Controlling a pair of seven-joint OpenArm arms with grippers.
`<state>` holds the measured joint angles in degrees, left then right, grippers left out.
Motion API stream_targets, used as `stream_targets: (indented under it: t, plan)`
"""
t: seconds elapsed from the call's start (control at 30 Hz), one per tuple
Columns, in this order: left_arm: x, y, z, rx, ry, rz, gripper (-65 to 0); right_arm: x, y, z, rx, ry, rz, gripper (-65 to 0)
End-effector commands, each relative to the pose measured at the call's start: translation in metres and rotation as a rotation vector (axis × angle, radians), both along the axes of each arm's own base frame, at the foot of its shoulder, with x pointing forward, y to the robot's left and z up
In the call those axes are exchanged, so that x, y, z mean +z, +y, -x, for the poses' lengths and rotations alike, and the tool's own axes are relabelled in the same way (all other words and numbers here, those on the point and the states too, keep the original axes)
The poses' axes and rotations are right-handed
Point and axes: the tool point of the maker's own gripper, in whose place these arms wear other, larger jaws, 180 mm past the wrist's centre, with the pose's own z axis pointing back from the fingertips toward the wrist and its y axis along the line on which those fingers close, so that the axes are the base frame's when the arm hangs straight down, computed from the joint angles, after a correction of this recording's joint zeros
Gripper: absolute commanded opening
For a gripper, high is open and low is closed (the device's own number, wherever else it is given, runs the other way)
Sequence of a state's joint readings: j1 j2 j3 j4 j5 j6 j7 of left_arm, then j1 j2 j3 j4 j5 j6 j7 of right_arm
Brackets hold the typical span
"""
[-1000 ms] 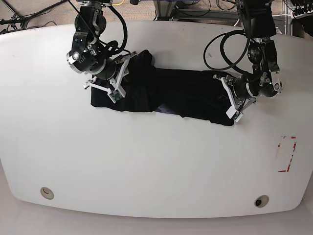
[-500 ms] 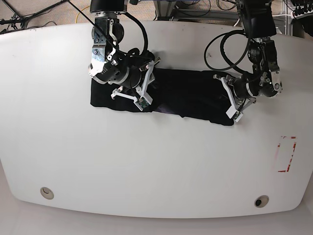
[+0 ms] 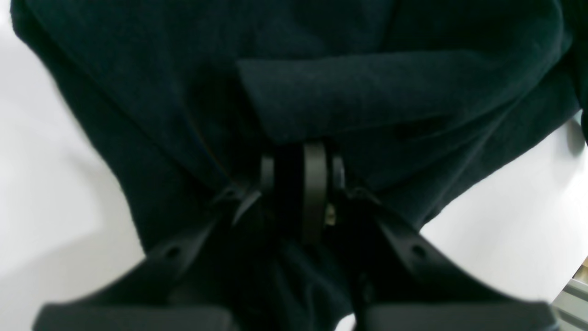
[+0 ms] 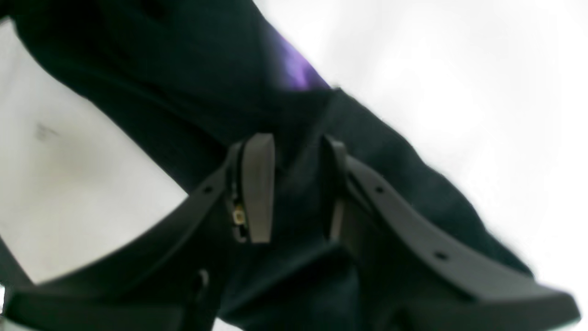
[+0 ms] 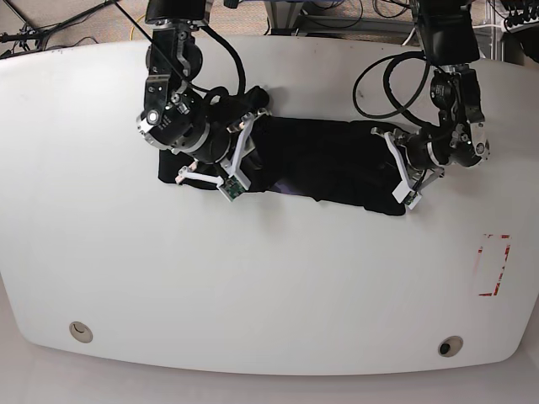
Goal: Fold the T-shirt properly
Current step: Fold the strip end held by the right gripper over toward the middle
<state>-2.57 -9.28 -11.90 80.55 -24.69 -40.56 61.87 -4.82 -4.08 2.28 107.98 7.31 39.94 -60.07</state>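
Note:
The black T-shirt lies bunched in a long band across the far half of the white table. My left gripper is at its right end. In the left wrist view this gripper is shut on a fold of the T-shirt. My right gripper is over the shirt's left part. In the right wrist view this gripper has its fingers apart over the black cloth, and a purple print patch shows just beyond. The cartoon face is hidden.
A red-marked rectangle is on the table at the right. Two round holes sit near the front edge. Cables and equipment lie behind the table's far edge.
My right arm swung right over the shirt's left part, then drew back a little to the left, shifting the cloth there. My left arm has barely moved.

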Motion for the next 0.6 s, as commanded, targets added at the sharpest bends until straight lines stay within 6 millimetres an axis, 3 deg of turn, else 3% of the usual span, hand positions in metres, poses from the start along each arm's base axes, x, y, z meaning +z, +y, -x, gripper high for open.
stream_targets:
  t: [0.0, 0.3, 0.57]
  plan:
    - [-0.020, 0.026, 0.022, -0.012, 0.119, -0.144, -58.2, 0.003, 0.004, -0.013, 0.005, -0.019, -0.024, -49.6]
    - [-0.023, 0.026, 0.028, -0.014, 0.130, -0.147, -58.2, -0.028, 0.023, -0.027, 0.010, 0.029, -0.134, -49.6]
    - [-0.023, 0.026, 0.028, -0.013, 0.132, -0.145, -58.2, -0.015, 0.039, -0.049, 0.013, 0.002, -0.179, -49.6]
